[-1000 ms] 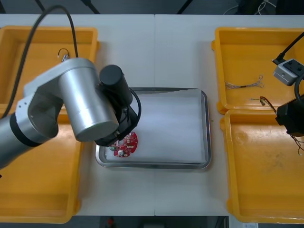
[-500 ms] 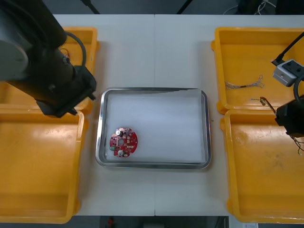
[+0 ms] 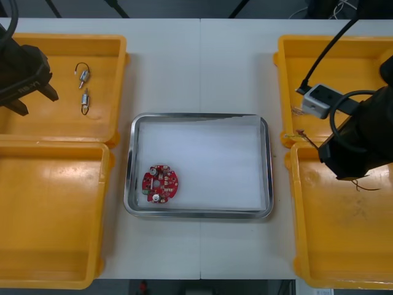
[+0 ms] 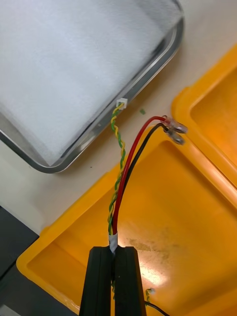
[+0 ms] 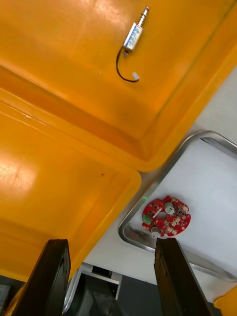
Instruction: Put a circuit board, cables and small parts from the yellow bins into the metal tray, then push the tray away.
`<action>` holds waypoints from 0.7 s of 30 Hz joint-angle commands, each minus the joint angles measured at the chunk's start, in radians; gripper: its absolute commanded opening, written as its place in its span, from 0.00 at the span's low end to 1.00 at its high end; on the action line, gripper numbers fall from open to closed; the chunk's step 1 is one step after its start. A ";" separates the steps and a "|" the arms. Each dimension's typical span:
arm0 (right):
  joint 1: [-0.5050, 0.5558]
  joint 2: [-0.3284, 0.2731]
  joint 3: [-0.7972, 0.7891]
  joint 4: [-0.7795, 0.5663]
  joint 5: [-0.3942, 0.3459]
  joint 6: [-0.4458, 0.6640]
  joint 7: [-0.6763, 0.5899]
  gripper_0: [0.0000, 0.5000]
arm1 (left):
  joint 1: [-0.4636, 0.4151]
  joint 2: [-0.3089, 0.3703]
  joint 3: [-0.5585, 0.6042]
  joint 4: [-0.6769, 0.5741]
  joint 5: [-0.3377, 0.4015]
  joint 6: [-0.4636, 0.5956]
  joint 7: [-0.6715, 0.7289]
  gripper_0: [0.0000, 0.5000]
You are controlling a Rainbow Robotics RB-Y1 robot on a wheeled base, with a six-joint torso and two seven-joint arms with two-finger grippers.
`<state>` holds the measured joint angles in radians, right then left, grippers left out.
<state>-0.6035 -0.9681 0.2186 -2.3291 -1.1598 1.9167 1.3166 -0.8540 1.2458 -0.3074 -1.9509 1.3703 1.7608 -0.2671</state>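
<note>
The right gripper (image 4: 114, 251), just right of the metal tray (image 3: 196, 115), pinches the red and yellow cable (image 4: 120, 168) near one end. It looks limp and light, likely to sway. The left gripper (image 5: 111, 243) gapes wide, well left of the tray.

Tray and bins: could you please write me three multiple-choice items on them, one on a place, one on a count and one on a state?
1. Where does the board lie?
A. In the tray, near its left wall
B. In the far right bin
C. On the bare table

2. How many small parts lie in the far left bin?
A. One
B. Two
C. Four

3. What state is the right gripper in?
A. Open and empty
B. Shut on nothing
C. Shut on cables

Answers:
1 A: the red disc rests on the tray's white floor, close to the left rim.
2 B: two parts with thin leads lie there, one behind the other.
3 C: in the right wrist view the wires rise from between the closed fingers.
</note>
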 commanded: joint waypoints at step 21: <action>-0.374 0.146 0.576 0.145 0.094 -0.280 0.339 0.00 | -0.042 -0.052 0.036 0.411 -0.269 -0.305 -0.373 1.00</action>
<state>-0.9055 -0.8685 0.7408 -2.2123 -1.0820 1.6665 1.6145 -0.8540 1.2113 -0.3037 -1.5604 1.1157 1.5026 -0.6419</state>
